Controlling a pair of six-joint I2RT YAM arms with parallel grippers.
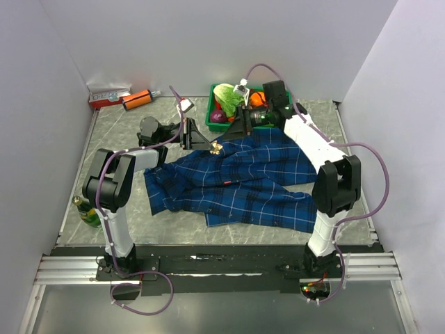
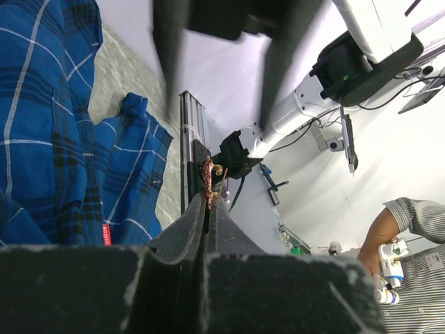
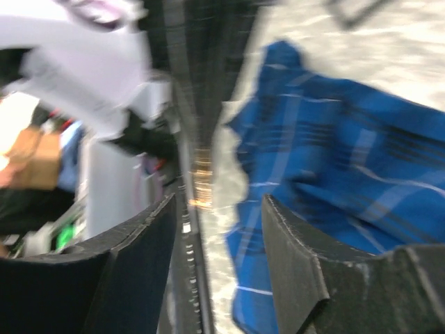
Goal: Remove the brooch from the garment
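The garment, a navy plaid shirt, lies spread on the table; its red tag shows. My left gripper is shut on the brooch, a tiny gold ornament, at the shirt's far edge. In the left wrist view the brooch sticks out of the closed fingertips of the left gripper, clear of the garment. My right gripper is open and empty just behind it. In the blurred right wrist view the right gripper hangs beside the garment, and the brooch is a gold smear.
A green bin of vegetables stands at the back, right behind the right gripper. An orange bottle and a red-and-white box lie at the back left. A green bottle lies by the left edge.
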